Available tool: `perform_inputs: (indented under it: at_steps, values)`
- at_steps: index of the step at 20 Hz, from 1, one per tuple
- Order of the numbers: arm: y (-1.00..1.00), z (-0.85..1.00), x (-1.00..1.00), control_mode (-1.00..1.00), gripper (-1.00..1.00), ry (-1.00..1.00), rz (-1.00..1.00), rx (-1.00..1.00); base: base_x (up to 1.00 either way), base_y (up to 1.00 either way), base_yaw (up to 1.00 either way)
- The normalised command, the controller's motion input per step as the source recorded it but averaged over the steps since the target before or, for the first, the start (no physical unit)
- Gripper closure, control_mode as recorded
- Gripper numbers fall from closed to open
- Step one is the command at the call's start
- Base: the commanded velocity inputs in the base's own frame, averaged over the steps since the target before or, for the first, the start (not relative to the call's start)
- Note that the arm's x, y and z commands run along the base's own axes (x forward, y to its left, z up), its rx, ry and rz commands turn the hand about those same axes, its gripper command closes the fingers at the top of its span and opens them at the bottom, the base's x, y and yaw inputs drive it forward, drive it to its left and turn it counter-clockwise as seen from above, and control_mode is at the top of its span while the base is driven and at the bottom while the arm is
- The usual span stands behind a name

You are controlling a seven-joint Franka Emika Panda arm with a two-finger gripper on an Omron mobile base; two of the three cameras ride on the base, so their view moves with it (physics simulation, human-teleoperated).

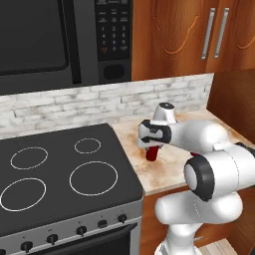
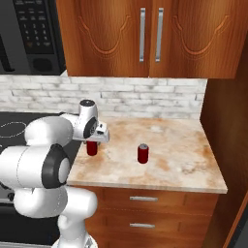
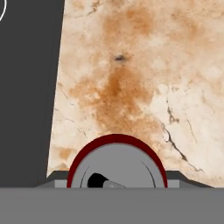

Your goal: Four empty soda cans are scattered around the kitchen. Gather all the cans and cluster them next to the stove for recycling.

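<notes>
A dark red soda can (image 1: 151,155) stands upright low over the marble counter (image 1: 167,174), close to the right edge of the black stove (image 1: 60,169). My gripper (image 1: 152,147) reaches down from above and is shut on it. From the right base view the held can (image 2: 92,148) sits under the gripper (image 2: 94,141), and a second red soda can (image 2: 143,153) stands free on the counter (image 2: 179,145) a short way to its right. The hand view looks straight down on the held can's silvery top (image 3: 117,165), with the stove's edge (image 3: 26,87) at the left.
A black microwave (image 1: 50,40) hangs above the stove. Wooden wall cabinets (image 2: 145,34) hang over the counter, a stone backsplash (image 2: 121,94) runs behind it, and a tall wooden panel (image 2: 225,121) closes its right end. Drawers (image 2: 143,198) sit below.
</notes>
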Motion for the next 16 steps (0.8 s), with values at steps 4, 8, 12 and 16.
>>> perform_inputs:
  at_steps: [4,8,12,16]
  values:
    - [0.28,-0.01,0.73,-1.0,1.0,0.01,0.0,-0.05,0.0,0.0,0.0]
    - [0.18,-0.18,0.35,-1.0,1.0,-0.06,0.0,0.0,0.0,0.0,0.0]
    - [0.18,-0.24,0.05,-1.0,1.0,-0.11,-0.02,0.0,0.0,0.0,0.0]
    - [0.22,-0.23,0.0,-1.0,1.0,-0.1,-0.07,0.0,0.0,0.0,0.0]
